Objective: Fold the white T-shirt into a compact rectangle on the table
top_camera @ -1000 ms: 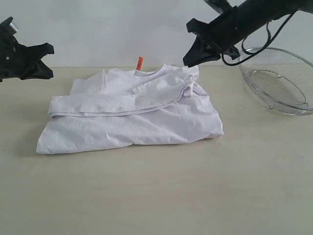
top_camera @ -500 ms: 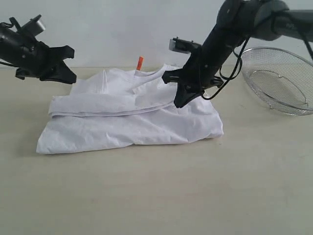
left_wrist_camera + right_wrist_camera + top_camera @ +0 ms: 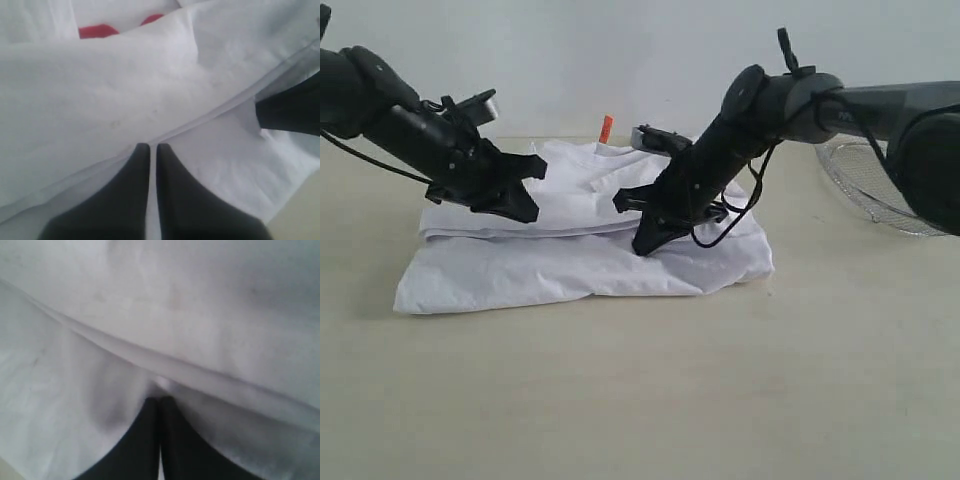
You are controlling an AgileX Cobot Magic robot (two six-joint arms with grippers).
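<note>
Shirt (image 3: 590, 265): white, lying folded over in layers on the table (image 3: 720, 400), towards its far middle; upper layer ends in a long hem running across the lower one. Orange tag (image 3: 606, 129) stands up at the far neck edge; red lettering (image 3: 97, 31) peeps from under a fold in the left wrist view. Left gripper (image 3: 525, 195): low over the shirt's left part, fingers (image 3: 135, 190) pressed together with only a hairline gap, tips at the hem of the upper layer; whether cloth is caught between them cannot be told. Right gripper (image 3: 632, 225): down on the shirt's middle-right, fingers (image 3: 145, 440) pressed together, tips meeting the hem, where a small pucker of cloth is nipped. Basket (image 3: 865, 180): wire mesh, far right on the table, apart from the shirt, partly hidden behind the right arm.
</note>
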